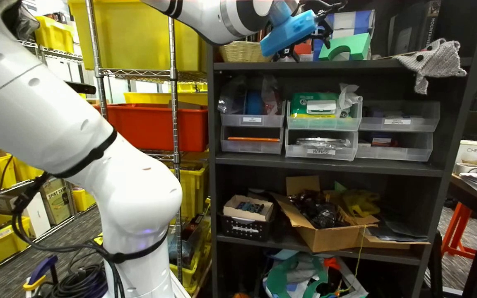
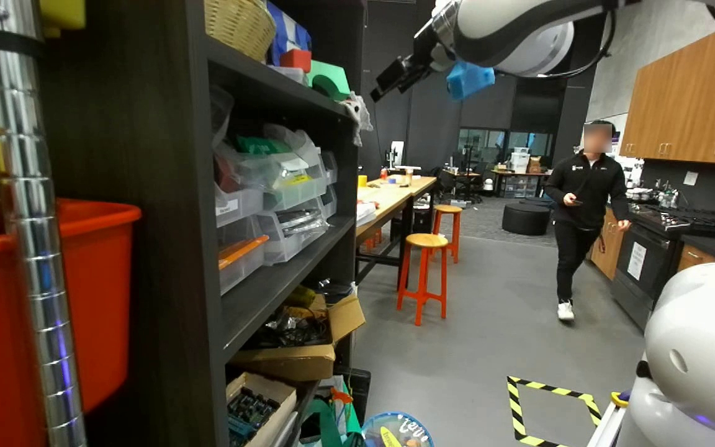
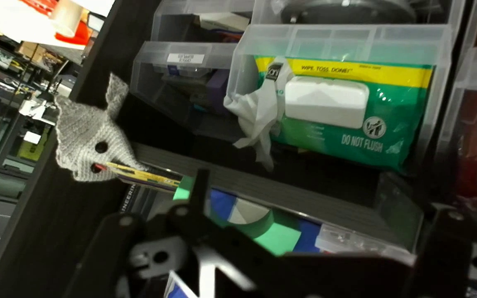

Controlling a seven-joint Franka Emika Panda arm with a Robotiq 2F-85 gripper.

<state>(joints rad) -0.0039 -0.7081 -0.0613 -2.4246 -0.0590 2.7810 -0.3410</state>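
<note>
– Dark shelving unit (image 1: 387, 166) takes up most of the scene. Open room beyond, person in black (image 2: 587, 192) well back. Gripper (image 3: 296, 178) status?

– Parted wide, nothing gripped between the fingers (image 3: 200, 188). It's out in front of the top shelf (image 1: 371, 66), short of the front edge. No contact that I can see.

– Nearest stuff?

– Green block (image 1: 352, 45): on the top shelf, close to its front edge. Grey crocheted toy (image 1: 431, 60): draped over the same edge, toward one corner. Can't tell which is closer. Wicker basket (image 1: 242, 51) sits toward the opposite corner. One shelf down: wipes pack (image 3: 342, 109) in a clear bin (image 1: 323, 123).

– Which step?

– I'd call it lining up: empty-handed, facing the shelf front. Block or toy, can't say.

– Next move calls for?

– My judgement: one straight line in, fingers above the top shelf's front edge, steering wide of the toy's dangling end. Knit could snag. Block looks like foam, probably squeezes easily.
</note>
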